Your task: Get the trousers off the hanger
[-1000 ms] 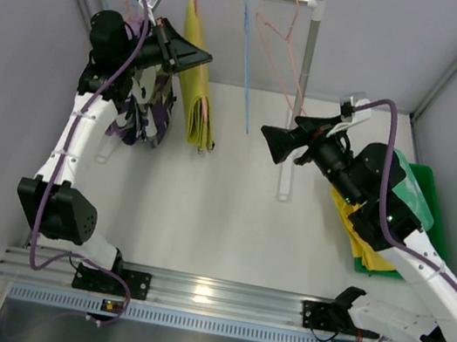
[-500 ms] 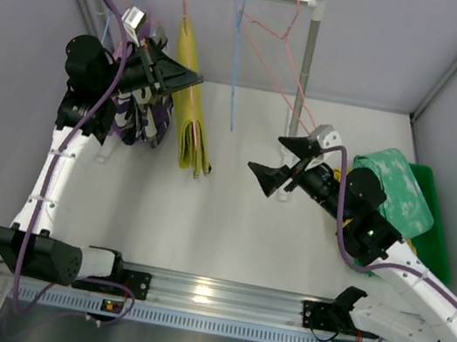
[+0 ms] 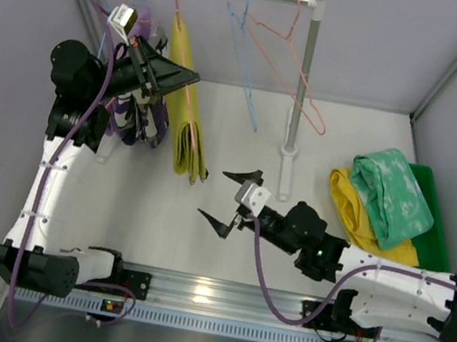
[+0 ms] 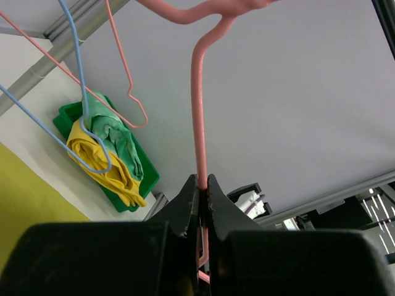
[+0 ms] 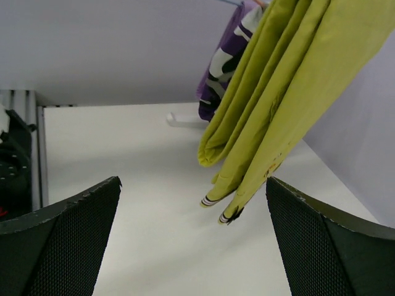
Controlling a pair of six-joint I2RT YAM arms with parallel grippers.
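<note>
Hanging: one olive trousers (image 3: 186, 132), one patterned garment | bin (image 3: 434, 234): two trousers (image 3: 388, 195) (image 3: 352, 212) | left jaws clamp pink hanger (image 4: 199, 111) | right jaws wide, empty

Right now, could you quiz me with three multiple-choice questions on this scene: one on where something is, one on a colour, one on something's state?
1. Where do the mint green trousers lie?
A. Over the rail.
B. On the yellow trousers in the green bin.
C. Flat on the table between the arms.

2. What colour is the hanger that the left fingers clamp?
A. Blue.
B. White.
C. Pink.

3. How are the right fingers?
A. Spread, holding nothing.
B. Shut on a hanger.
C. Shut on cloth.

Answers: B, the top view shows them piled in the bin at the right; C, the left wrist view shows pink wire pinched between the fingers; A, the right wrist view shows both fingers wide apart and bare.
</note>
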